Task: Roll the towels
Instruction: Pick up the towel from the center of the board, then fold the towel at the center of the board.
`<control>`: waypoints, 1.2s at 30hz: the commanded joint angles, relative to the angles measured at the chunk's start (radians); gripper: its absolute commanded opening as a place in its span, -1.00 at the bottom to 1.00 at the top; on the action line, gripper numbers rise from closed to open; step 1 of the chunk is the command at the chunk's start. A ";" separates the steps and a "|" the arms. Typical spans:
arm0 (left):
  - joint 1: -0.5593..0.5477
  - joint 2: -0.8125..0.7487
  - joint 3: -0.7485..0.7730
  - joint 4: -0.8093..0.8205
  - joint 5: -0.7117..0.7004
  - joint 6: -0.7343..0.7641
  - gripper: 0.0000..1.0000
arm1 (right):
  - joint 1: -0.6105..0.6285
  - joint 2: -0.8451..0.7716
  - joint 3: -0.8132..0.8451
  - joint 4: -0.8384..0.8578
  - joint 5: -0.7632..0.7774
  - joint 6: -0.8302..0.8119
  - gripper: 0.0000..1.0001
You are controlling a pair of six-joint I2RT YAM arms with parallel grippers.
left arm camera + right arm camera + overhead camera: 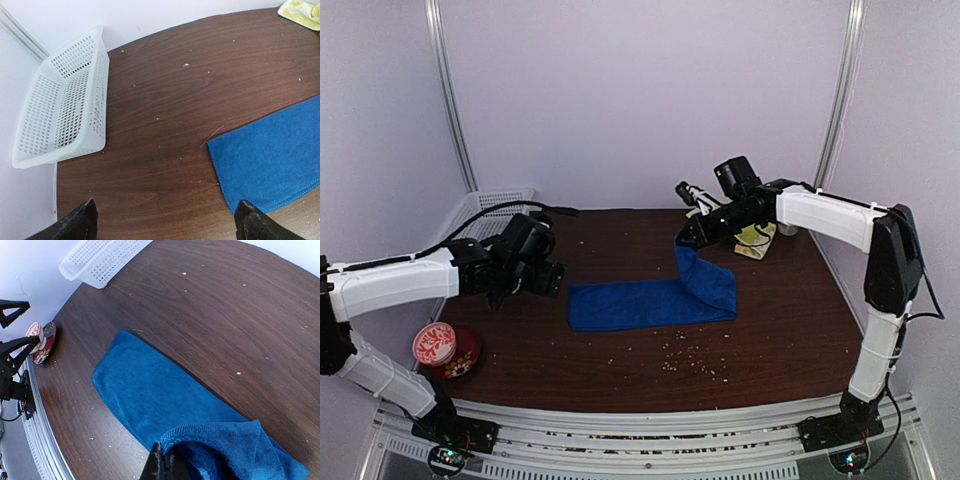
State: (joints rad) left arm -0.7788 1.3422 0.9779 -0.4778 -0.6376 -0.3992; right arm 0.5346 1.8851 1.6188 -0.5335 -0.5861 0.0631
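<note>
The blue towel (645, 302) lies flat across the middle of the brown table (620, 370), and its right end is lifted off the surface. My right gripper (686, 238) is shut on that raised edge, and the wrist view shows the terry hem (215, 432) pinched between the closed fingers (164, 467). The yellow-green towel (754, 241) lies at the back right behind the right arm, also seen as a yellow-green corner (302, 11) in the left wrist view. My left gripper (525, 285) hovers open left of the blue towel's left end (272, 160), holding nothing.
A white perforated basket (485, 208) sits at the back left corner (65, 105). A red patterned bowl (442, 347) rests at the front left near the left arm. Small crumbs (690, 355) are scattered on the table in front of the towel.
</note>
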 commanded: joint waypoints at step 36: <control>0.174 -0.015 -0.065 0.156 0.191 0.004 0.96 | 0.253 0.312 0.420 -0.043 -0.086 0.008 -1.00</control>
State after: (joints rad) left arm -0.6125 1.3163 0.9176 -0.3847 -0.4702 -0.3775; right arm 0.7807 2.2639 2.0449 -0.5434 -0.6449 0.1158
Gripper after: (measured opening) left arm 0.977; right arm 0.017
